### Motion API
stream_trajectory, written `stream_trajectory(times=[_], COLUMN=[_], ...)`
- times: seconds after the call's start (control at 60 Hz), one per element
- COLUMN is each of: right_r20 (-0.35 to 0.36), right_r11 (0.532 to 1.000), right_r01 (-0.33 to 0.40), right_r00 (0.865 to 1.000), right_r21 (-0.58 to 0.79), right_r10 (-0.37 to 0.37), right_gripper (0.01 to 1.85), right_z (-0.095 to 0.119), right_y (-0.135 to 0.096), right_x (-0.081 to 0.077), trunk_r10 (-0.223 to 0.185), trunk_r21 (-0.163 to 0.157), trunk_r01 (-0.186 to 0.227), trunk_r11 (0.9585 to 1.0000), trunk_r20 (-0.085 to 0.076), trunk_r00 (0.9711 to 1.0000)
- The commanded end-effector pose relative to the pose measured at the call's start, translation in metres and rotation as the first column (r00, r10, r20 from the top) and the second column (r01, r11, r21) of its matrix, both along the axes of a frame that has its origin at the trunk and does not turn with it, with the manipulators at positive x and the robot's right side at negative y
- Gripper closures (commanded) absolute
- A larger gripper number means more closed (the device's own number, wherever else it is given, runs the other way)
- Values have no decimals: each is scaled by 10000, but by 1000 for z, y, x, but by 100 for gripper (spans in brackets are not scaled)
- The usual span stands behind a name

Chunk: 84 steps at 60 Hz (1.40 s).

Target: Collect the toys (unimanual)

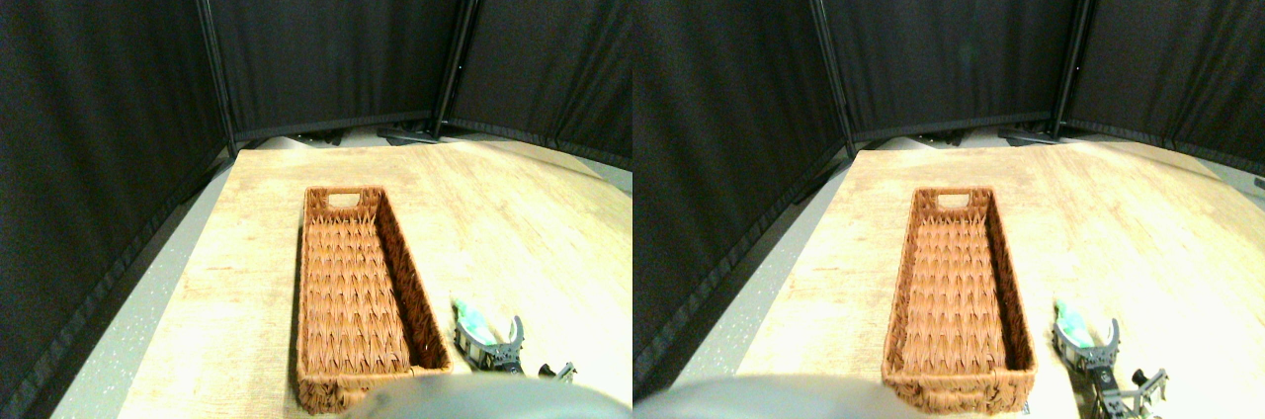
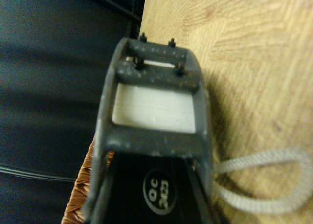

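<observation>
Green toy (image 1: 473,320) between jaws, beside basket (image 1: 341,241)

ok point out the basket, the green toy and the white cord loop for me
basket (image 1: 306,330): stereo pair view, on its left wicker wall.
green toy (image 1: 472,321): stereo pair view, on its pale green body, right of the basket by the gripper.
white cord loop (image 2: 274,182): wrist view, on the cord's curved strand lying on the wooden table.

Tool (image 1: 491,338) apparently grips green toy (image 1: 473,320).

Dark grey open-framed pincer (image 2: 156,94) with small black screws and white inset pad.
</observation>
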<state>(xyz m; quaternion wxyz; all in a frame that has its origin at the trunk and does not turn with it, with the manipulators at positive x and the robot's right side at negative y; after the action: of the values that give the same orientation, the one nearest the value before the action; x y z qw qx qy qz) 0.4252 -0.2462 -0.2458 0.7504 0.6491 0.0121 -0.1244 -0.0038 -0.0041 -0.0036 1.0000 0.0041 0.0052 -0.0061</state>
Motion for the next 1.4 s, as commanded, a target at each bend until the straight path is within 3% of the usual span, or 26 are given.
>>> stream_trajectory(times=[0.017, 0.167, 0.183, 0.2, 0.3, 0.45, 0.633, 1.067, 1.4], right_r20=[-24, 17, 51, 99, -117, -25, 565, 629, 210], right_r11=[9998, 9995, 9968, 9888, 9843, 9894, 9843, 9475, 9035], right_r01=[97, 93, 198, 309, 732, 398, -252, -948, -1458], right_r00=[10000, 10000, 9998, 9995, 9970, 9992, 9978, 9909, 9855], right_r21=[146, -299, -770, -1457, -1606, -1395, -1750, -3054, -4031], right_r10=[-97, -93, -195, -297, -760, -406, 356, 1194, 1684], right_gripper=[103, 138, 167, 180, 180, 180, 180, 180, 180], right_z=[-13, -10, -9, -9, -8, -7, 13, 45, 69], right_y=[-4, -7, -9, -9, -12, -16, -17, -16, 1], right_x=[2, 8, 11, 12, 18, 23, 32, 46, 52], trunk_r10=[7, 0, 10, 10, 34, 67, 16, 33, 173], trunk_r21=[-166, -223, -229, -229, -248, -245, -218, -276, -591], trunk_r01=[-12, -8, -17, -17, -43, -76, -24, -41, -187], trunk_r11=[9999, 9998, 9997, 9997, 9997, 9997, 9998, 9996, 9981], trunk_r20=[-297, -329, -338, -338, -366, -363, -340, -306, -244], trunk_r00=[9996, 9995, 9994, 9994, 9993, 9993, 9994, 9995, 9996])
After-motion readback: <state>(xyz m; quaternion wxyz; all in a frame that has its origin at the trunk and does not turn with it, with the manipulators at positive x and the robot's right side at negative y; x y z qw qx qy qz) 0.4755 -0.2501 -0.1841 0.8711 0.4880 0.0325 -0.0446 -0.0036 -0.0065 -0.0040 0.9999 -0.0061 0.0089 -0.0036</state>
